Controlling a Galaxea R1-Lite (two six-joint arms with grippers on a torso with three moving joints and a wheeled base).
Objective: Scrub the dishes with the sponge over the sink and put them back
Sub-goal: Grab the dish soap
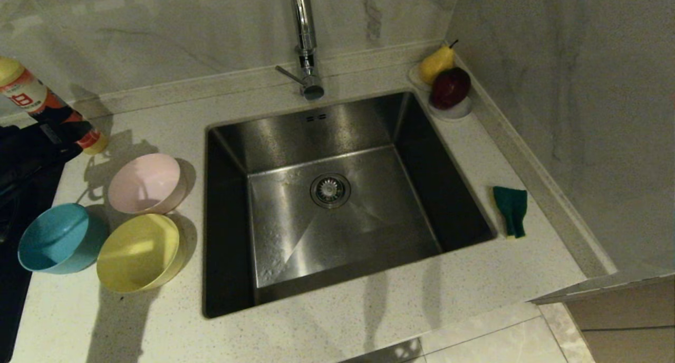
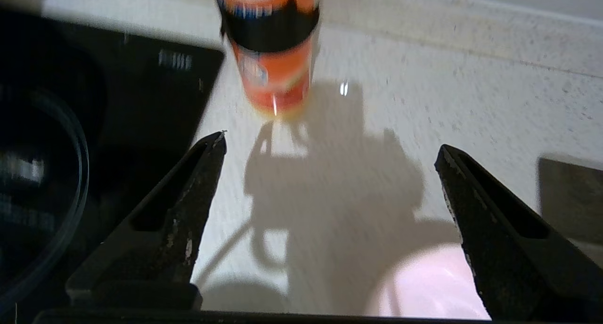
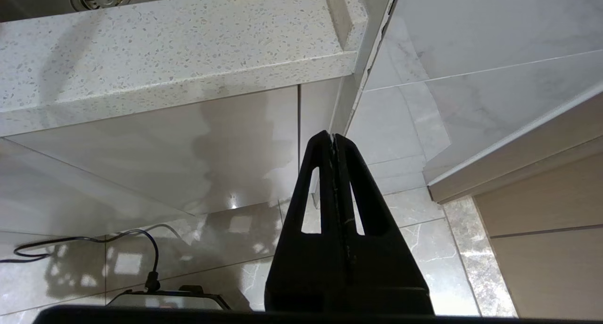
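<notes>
1. The surface (image 1: 369, 310) carries the sink (image 1: 337, 194) in its middle.
2. Left of the sink stand three bowls close together: pink (image 1: 146, 183), yellow (image 1: 140, 252), blue (image 1: 58, 239).
3. The left pincer (image 2: 330, 142) is spread above the surface near an orange bottle (image 2: 271, 55).
4. The right pincer (image 3: 333, 138) is pressed together, below the surface edge.
5. The sponge (image 1: 511, 210) lies right of the sink.
</notes>
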